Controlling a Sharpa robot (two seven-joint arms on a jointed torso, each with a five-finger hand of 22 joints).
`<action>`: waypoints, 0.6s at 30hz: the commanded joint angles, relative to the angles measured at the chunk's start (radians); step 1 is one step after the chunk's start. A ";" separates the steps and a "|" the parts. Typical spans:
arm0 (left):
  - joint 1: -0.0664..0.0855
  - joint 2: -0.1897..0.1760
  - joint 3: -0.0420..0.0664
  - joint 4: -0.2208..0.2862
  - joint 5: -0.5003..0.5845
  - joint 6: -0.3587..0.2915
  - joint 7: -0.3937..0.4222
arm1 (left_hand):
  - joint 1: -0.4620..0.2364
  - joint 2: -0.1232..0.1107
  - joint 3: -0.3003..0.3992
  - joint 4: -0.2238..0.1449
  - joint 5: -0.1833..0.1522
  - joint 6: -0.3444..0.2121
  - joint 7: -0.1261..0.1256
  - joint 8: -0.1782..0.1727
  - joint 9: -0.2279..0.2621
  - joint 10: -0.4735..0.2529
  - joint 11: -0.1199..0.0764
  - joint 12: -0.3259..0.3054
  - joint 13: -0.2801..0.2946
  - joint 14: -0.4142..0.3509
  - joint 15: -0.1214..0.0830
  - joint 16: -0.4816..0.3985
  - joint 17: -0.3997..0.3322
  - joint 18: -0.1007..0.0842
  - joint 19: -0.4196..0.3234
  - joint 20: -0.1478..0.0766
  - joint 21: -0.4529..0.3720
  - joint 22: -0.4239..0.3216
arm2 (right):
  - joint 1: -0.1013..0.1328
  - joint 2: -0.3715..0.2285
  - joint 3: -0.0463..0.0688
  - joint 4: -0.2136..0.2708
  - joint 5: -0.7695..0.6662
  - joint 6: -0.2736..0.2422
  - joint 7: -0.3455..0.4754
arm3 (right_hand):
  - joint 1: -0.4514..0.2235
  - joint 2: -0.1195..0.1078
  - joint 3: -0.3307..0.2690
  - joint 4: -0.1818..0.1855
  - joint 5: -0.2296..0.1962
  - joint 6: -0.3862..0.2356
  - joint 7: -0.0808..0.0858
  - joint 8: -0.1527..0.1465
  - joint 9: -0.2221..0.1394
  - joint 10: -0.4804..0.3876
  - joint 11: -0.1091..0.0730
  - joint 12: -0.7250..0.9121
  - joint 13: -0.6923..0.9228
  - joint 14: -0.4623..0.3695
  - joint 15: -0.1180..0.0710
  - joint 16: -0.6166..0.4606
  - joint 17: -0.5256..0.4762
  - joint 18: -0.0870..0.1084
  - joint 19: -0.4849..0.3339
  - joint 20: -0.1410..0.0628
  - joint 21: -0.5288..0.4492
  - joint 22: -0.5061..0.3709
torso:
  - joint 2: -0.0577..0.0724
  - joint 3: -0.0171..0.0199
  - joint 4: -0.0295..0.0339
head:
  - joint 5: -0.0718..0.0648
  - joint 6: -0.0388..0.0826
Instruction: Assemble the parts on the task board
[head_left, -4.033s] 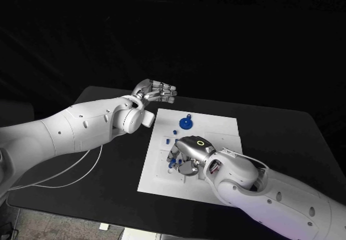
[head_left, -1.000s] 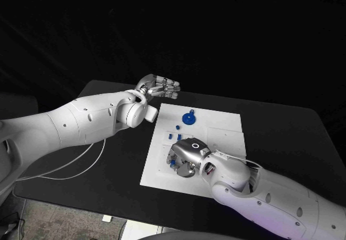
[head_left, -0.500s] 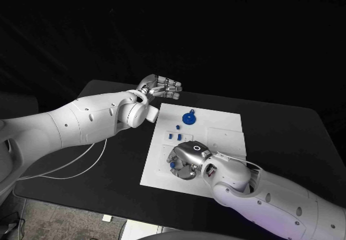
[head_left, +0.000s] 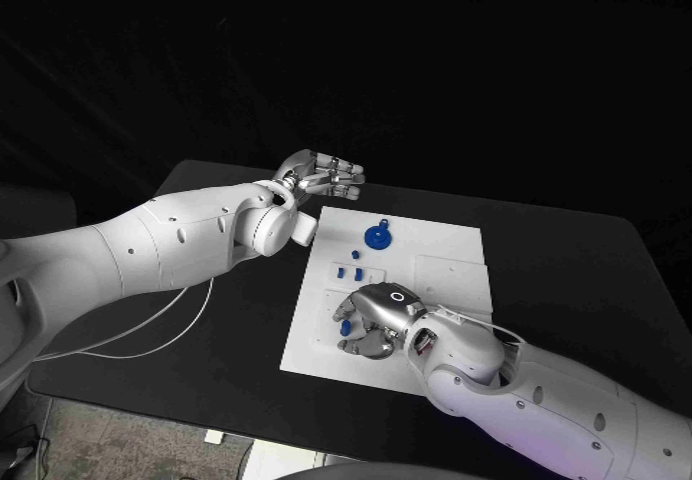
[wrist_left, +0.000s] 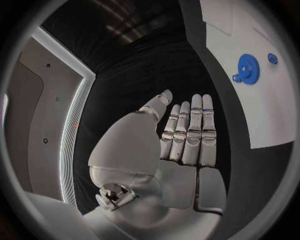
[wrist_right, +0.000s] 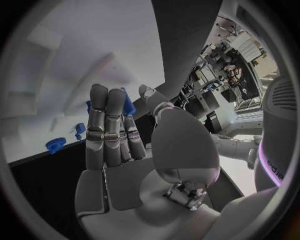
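Several blue parts (head_left: 351, 269) stand on the task board (head_left: 440, 250), a white plate mid-table; a blue gear (head_left: 375, 238) lies toward its far edge, well apart from both hands. Right hand (head_left: 372, 322): low over the board's near half, fingers curled about a blue piece (wrist_right: 128, 107) which we judge free between fingers and thumb, though it is partly hidden. Left hand (head_left: 323, 176): off the board's far left corner, fingers straight together, holding nothing. We judge the right hand nearer the work; the upright parts lie just beyond it.
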 joint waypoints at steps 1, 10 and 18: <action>0.000 0.001 0.001 0.002 0.004 0.020 0.011 | -0.001 0.004 -0.004 0.000 -0.003 -0.005 0.000 0.002 0.001 -0.006 0.003 0.001 0.000 -0.007 0.002 -0.004 0.000 -0.010 0.004 0.005 -0.005 -0.001 | -0.001 -0.008 0.000 0.009 0.042 -0.070 0.025 | 0.027 -0.005 -0.052 0.042 -0.005 -0.007 -0.001 -0.002 0.000 -0.018 0.004 0.007 -0.002 -0.010 0.000 0.017 -0.017 0.013 0.019 0.009 -0.011 -0.003 | 0.000 0.0002 0.0008 | 0.001 0.002; 0.000 -0.003 0.001 -0.003 0.004 0.021 0.011 | -0.001 0.004 -0.004 0.000 -0.003 -0.005 0.000 0.002 0.001 -0.006 0.003 0.001 0.000 -0.007 0.002 -0.004 0.000 -0.010 0.004 0.005 -0.005 -0.001 | 0.000 -0.067 0.023 0.075 0.144 -0.133 0.054 | 0.032 0.004 -0.087 0.092 0.050 0.007 -0.011 -0.002 0.000 0.008 -0.007 0.018 -0.002 -0.002 -0.009 0.036 -0.039 0.008 0.033 0.001 -0.013 0.004 | -0.003 0.0009 -0.0030 | 0.000 0.010; -0.010 -0.010 0.001 -0.004 0.003 0.026 0.019 | -0.003 0.004 -0.010 0.000 -0.003 -0.005 0.000 0.002 0.001 -0.006 0.002 0.001 0.000 -0.007 0.003 -0.004 0.000 -0.010 0.008 0.006 -0.004 -0.019 | 0.002 -0.156 0.091 0.108 0.308 -0.144 0.046 | -0.003 0.035 0.126 0.108 -0.003 0.068 -0.028 -0.001 0.001 0.205 -0.056 0.019 0.001 0.020 -0.042 0.051 -0.035 -0.023 0.043 -0.027 0.089 0.035 | -0.013 0.0028 -0.0099 | -0.011 0.020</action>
